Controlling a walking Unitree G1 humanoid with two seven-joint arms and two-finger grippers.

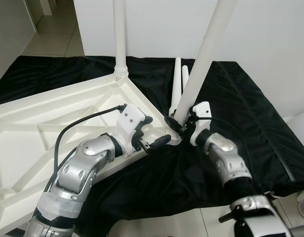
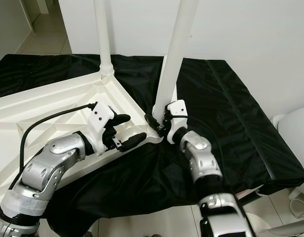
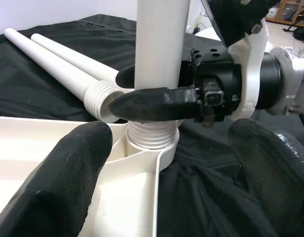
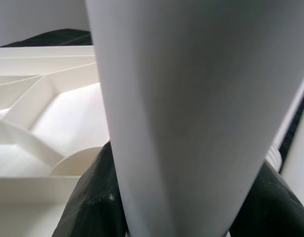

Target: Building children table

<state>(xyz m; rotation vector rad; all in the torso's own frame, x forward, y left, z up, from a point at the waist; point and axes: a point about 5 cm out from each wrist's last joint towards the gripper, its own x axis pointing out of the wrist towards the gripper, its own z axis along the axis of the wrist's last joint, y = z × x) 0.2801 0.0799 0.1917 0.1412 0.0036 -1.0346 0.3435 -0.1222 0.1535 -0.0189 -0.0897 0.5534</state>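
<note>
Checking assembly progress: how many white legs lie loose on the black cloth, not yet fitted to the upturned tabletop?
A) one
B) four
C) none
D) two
D: two loose legs lie side by side on the black cloth, while two others stand in corners of the tabletop.

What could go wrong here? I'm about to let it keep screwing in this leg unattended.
1. The table leg leans in its corner socket, so it could cross-thread.
2. The tabletop overhangs the black-covered surface; pushing might tip it.
3. The open left pincer only hovers nearby, leaving the corner unbraced against the right pincer.
</note>
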